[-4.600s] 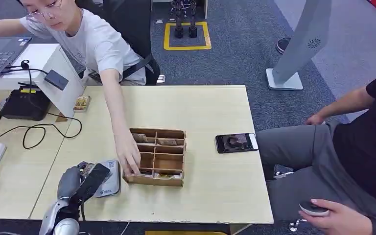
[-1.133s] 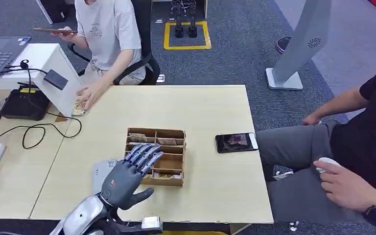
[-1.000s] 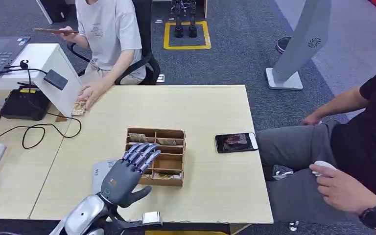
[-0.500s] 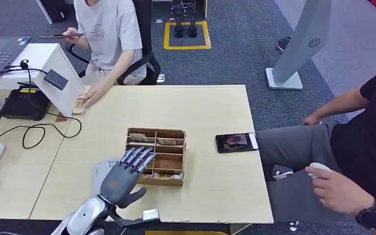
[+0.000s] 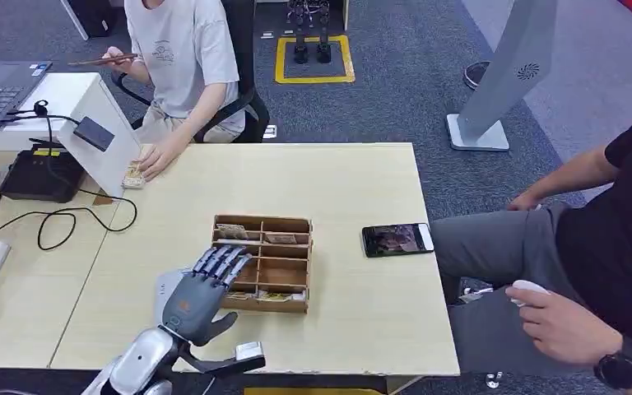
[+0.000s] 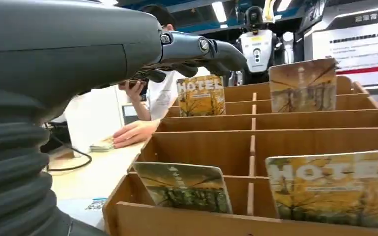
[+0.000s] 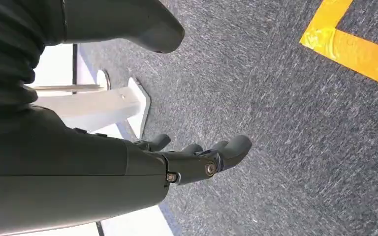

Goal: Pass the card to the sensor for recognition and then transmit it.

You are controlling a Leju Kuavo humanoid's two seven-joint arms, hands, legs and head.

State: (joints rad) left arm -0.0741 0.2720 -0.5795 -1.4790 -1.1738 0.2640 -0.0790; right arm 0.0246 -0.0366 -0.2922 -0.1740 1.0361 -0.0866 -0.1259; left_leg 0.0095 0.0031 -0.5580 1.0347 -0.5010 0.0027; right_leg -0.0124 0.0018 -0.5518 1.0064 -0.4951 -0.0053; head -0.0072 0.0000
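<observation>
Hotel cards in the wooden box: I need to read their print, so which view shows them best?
The left wrist view: the cards stand close, lettering legible. The head view shows them small in the box; the right wrist view shows carpet.

Yellow "HOTEL" cards (image 6: 201, 95) stand upright in a wooden divided box (image 5: 265, 263) near the front of the light surface (image 5: 337, 189). In the left wrist view one card leans in a near compartment (image 6: 184, 187), another fills the compartment beside it (image 6: 334, 189), and two stand at the far row. The pale grey sensor pad (image 5: 167, 290) lies flat just beside the box; it seems partly covered.
</observation>
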